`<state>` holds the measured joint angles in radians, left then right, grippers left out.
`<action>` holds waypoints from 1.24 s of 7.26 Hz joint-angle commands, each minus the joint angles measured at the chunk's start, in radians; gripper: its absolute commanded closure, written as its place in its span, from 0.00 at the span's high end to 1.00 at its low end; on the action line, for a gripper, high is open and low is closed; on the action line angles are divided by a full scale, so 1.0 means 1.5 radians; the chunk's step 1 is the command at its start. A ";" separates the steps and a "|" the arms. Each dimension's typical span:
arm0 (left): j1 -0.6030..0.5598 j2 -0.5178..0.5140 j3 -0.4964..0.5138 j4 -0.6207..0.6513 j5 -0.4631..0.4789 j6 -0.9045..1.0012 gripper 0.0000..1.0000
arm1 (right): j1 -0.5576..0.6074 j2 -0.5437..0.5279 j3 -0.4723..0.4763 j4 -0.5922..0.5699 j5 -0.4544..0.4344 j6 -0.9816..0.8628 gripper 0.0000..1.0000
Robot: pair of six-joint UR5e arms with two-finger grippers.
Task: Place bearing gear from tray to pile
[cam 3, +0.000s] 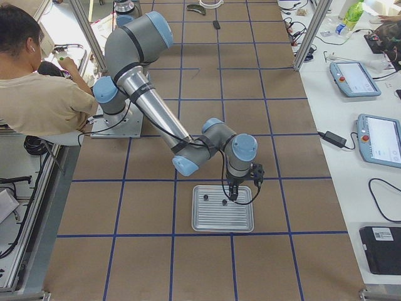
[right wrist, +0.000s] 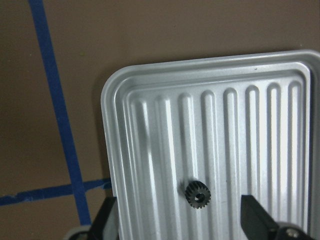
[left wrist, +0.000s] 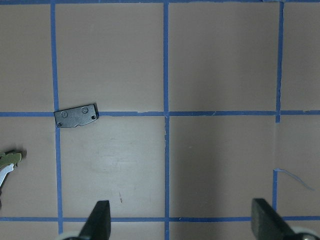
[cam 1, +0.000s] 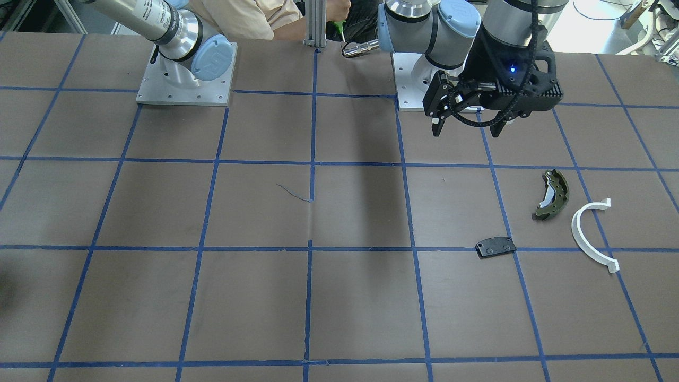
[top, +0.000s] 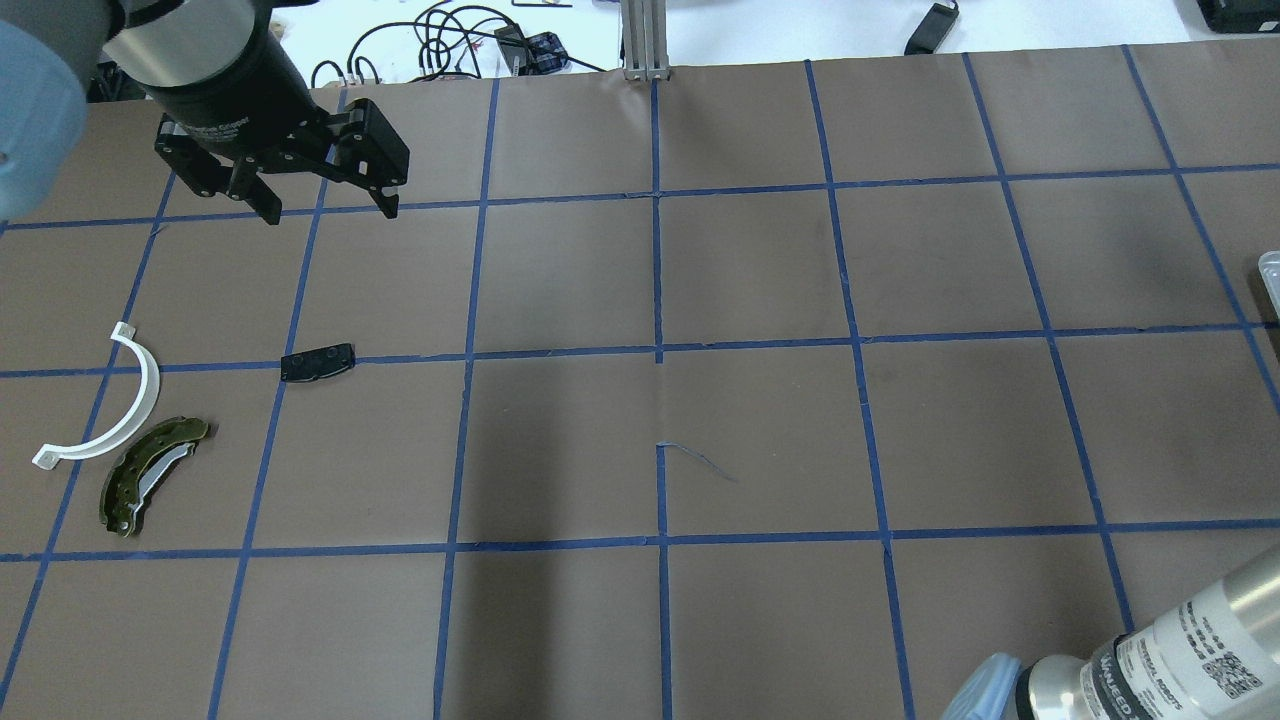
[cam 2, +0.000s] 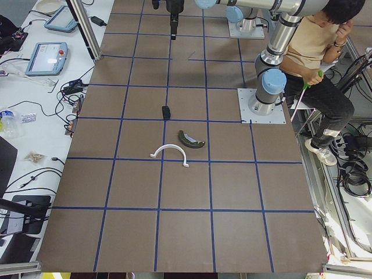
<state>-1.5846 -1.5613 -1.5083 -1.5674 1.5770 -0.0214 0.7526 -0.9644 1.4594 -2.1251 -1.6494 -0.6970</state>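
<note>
The right claw (right wrist: 181, 220) hangs over the ribbed silver metal tray (right wrist: 107, 150) with its fingers spread wide. The small black toothed bearing gear (right wrist: 197, 196) sits on the tray floor between them, near the tray's middle. Neither finger is touching it, so it's not picked up yet. From the right-side camera you can see the claw (cam 3: 233, 197) low over the tray (cam 3: 222, 229). There's also a second small dark bit (cam 3: 205, 197) further along the tray, too tiny to tell what it is.

The pile (cam 2: 190, 139) is way over at the other end of the brown paper tabletop with the blue tape grid (top: 760, 430), well apart from the tray. It's three loose parts:
- an olive-green curved brake shoe (cam 1: 551, 195)
- a white semicircular plastic arc (cam 1: 577, 227) just beside the shoe, though I can't tell if they touch
- a flat black rectangular pad (cam 1: 496, 246) lying a bit apart from the other two, right on a tape line

The left claw (cam 1: 467, 130) is up in the air near that group, fingers also spread and holding nothing. Its wrist camera looks straight down on the black pad (left wrist: 76, 116), with just the tip of the brake shoe (left wrist: 9, 159) at the edge.
</note>
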 commanded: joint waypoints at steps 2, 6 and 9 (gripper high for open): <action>0.000 0.000 0.000 0.000 -0.001 0.000 1.00 | -0.013 0.033 -0.011 -0.002 -0.002 -0.003 0.77; 0.000 0.000 0.000 0.000 -0.001 0.001 1.00 | -0.016 0.045 -0.010 -0.002 -0.003 -0.016 0.65; -0.001 0.000 0.000 0.000 -0.001 0.000 1.00 | -0.017 0.050 -0.010 -0.002 -0.010 -0.019 0.64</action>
<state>-1.5860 -1.5616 -1.5079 -1.5688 1.5754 -0.0213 0.7275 -0.8931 1.4449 -2.1276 -1.6615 -0.7246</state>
